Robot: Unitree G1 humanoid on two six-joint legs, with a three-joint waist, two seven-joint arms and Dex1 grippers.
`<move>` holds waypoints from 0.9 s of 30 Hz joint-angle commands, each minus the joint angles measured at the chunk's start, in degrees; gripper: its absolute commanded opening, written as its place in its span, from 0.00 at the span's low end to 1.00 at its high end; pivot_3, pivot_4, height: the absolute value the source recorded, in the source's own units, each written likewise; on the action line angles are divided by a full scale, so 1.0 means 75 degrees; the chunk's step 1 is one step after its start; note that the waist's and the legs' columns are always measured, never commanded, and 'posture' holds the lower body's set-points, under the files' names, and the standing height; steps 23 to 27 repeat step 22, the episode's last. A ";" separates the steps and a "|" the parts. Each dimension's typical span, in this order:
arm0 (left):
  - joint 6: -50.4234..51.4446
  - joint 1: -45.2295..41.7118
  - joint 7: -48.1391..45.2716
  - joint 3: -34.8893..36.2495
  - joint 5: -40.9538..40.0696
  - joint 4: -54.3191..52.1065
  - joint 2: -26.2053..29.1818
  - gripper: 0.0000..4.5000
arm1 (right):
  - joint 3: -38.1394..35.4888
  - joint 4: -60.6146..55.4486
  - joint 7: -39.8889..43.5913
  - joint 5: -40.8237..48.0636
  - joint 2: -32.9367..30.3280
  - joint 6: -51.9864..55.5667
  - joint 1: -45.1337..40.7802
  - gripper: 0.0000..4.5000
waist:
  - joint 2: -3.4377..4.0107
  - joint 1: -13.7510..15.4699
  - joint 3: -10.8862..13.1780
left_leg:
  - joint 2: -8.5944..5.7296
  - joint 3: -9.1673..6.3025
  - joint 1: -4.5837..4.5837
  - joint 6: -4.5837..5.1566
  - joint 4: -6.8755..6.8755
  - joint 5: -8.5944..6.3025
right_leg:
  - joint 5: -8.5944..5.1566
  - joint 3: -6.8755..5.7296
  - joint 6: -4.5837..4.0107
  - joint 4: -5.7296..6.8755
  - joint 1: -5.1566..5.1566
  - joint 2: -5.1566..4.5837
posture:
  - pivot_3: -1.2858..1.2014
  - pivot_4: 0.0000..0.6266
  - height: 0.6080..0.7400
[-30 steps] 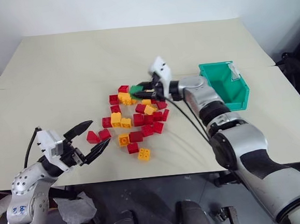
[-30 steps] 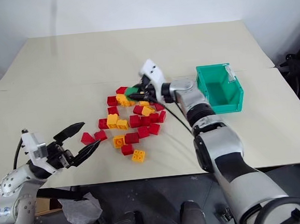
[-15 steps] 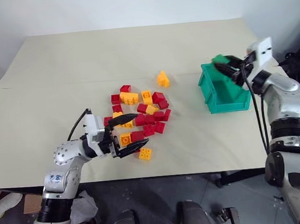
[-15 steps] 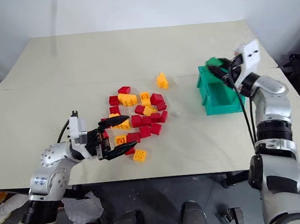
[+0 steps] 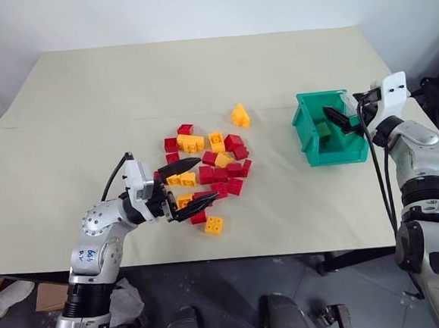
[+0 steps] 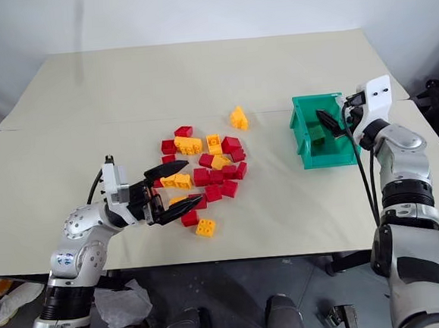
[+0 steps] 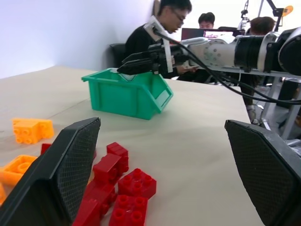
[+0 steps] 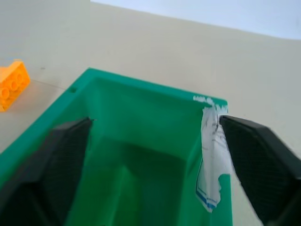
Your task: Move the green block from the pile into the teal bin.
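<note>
The teal bin (image 5: 334, 155) stands at the table's right. Inside it, on the floor, lies the green block (image 5: 323, 131). My right gripper (image 5: 338, 118) hovers over the bin's opening, open and holding nothing. In the right wrist view its fingers (image 8: 56, 155) spread wide over the bin's inside wall (image 8: 141, 108). The pile (image 5: 212, 164) of red and yellow-orange bricks sits mid-table. At the pile's near left edge my left gripper (image 5: 204, 180) is open and level, its fingers (image 7: 61, 174) framing red bricks (image 7: 134, 183).
One yellow-orange brick (image 5: 238, 115) lies apart behind the pile, another (image 5: 214, 224) in front of it. The bin's torn whitish label (image 8: 211, 155) hangs at one corner. People sit beyond the table in the left wrist view. Bare table lies between pile and bin.
My right gripper carried the green block from the pile to the bin, then opened; the block now lies in the bin. My left gripper moved right to the pile's edge.
</note>
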 commanded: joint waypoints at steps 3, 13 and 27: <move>-0.0290 0.0307 0.0423 0.0828 0.0261 0.0121 0.0448 1.00 | -0.0279 -0.2697 0.2067 0.1556 -0.0250 -0.0136 0.1163 0.99 | 0.0000 0.0034 0.0000 | 0.0000 -0.0001 0.0000 0.0000 0.0000 0.0000 | 0.0000 -0.0001 0.0000 -0.0001 0.0000 0.0000 | 0.52 0.24 1.00; -0.0857 0.1973 0.0654 0.1926 0.0947 -0.0032 0.1537 1.00 | 0.0259 -0.7246 0.4023 0.2861 -0.0740 0.0586 0.5614 0.99 | -0.0003 0.0268 -0.0001 | -0.0002 -0.0001 -0.0004 0.0008 0.0006 -0.0012 | 0.0002 -0.0003 0.0004 -0.0037 0.0012 0.0000 | 0.52 0.24 1.00; -0.0989 0.2464 0.0625 0.2193 0.0822 -0.0128 0.1808 1.00 | -0.0039 -0.6946 0.4068 0.2466 -0.0705 -0.0674 0.6870 0.99 | -0.0006 0.0361 -0.0003 | -0.0001 0.0007 0.0001 0.0012 0.0019 -0.0015 | 0.0004 0.0002 0.0007 -0.0043 0.0015 0.0000 | 0.52 0.24 1.00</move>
